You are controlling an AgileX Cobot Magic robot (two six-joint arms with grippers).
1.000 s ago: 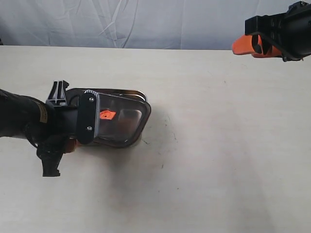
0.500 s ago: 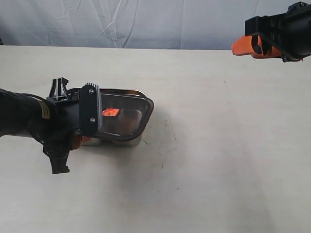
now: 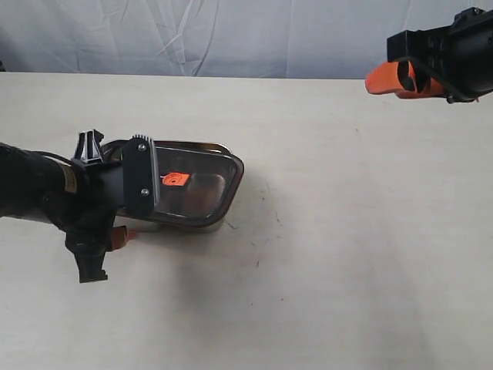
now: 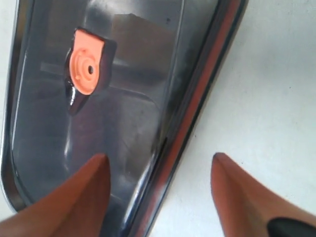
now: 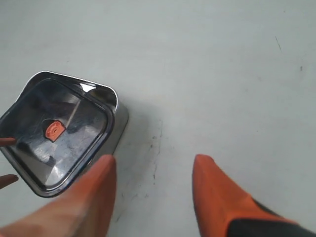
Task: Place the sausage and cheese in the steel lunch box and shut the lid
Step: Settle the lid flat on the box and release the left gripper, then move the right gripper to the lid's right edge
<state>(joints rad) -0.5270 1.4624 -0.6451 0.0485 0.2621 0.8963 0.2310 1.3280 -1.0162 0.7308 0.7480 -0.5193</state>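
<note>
**Lid down but skewed; left arm is the near one**

Lid (image 3: 196, 185) lies on the lunch box (image 5: 121, 121), long axis 9-to-3, one steel corner uncovered. Left gripper (image 4: 159, 162) at its 9 o'clock end, jaws wide, straddling the rim, gripping nothing. Right gripper (image 5: 154, 159) wide, empty, far off at 2 o'clock. Sausage and cheese not visible.

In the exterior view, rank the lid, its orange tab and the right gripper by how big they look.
Largest: the lid and the right gripper look about alike; the lid is partly hidden, the gripper cut off by the frame, so no ranking between them.
Smallest: the orange tab.
</note>
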